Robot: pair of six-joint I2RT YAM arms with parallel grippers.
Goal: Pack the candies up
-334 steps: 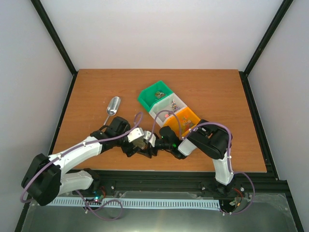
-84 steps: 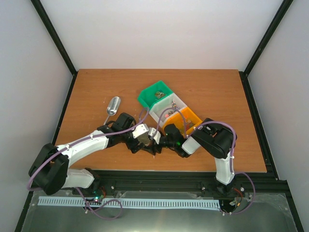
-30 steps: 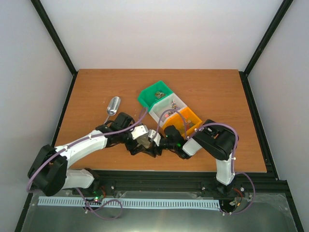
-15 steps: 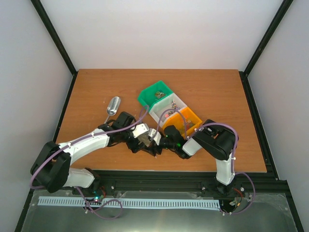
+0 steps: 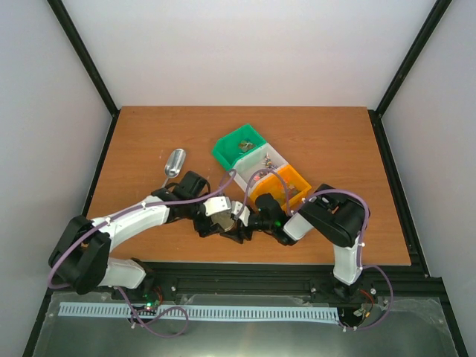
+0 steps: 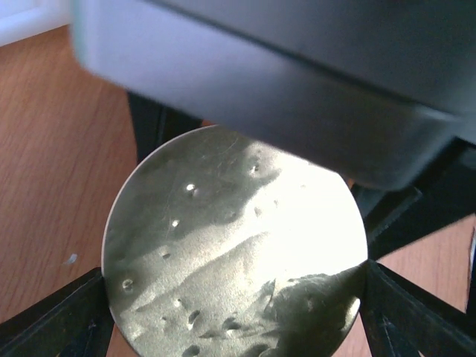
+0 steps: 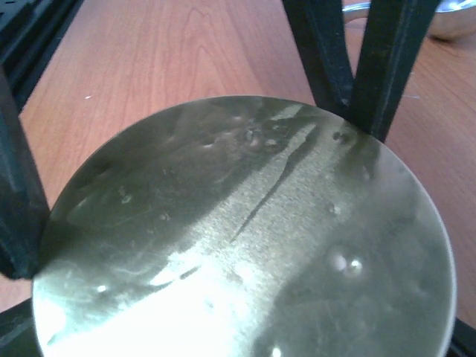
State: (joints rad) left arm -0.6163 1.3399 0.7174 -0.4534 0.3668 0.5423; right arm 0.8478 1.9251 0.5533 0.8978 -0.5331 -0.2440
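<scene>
Jaws from both arms meet at the near middle of the brown wooden counter [image 5: 335, 141]. Both wrist views are filled by one thing: the round, dimpled gold metal lid [image 7: 245, 238] of a small jar whose body we cannot see. We judge the pairing deliberate, with one arm steadying the jar while the other works the lid, since a closed jar takes no sweets. The right jaws stand wide. One black finger [image 7: 18, 186] sits tight against the lid's rim and passes beneath it, so we read them as clamped on the small jar below the lid. The left jaws flank the lid on both sides, tips at its edge; whether they press it or only bracket it we cannot tell.

The tiny wrapped candies [image 5: 257, 177] are between neither pair of jaws. They show as small coloured specks in a diagonal row of containers behind the meeting point, farther from the arm bases: a green plastic bin [image 5: 221, 156], a white plastic bin [image 5: 239, 175] and an orange plastic bin [image 5: 291, 177]. The orange one sits just behind the right wrist. A long-handled silver metal scoop [image 5: 175, 162] lies on the counter to the left, clear of both arms, likely kept for the filling step, which by our reckoning has not yet begun.
</scene>
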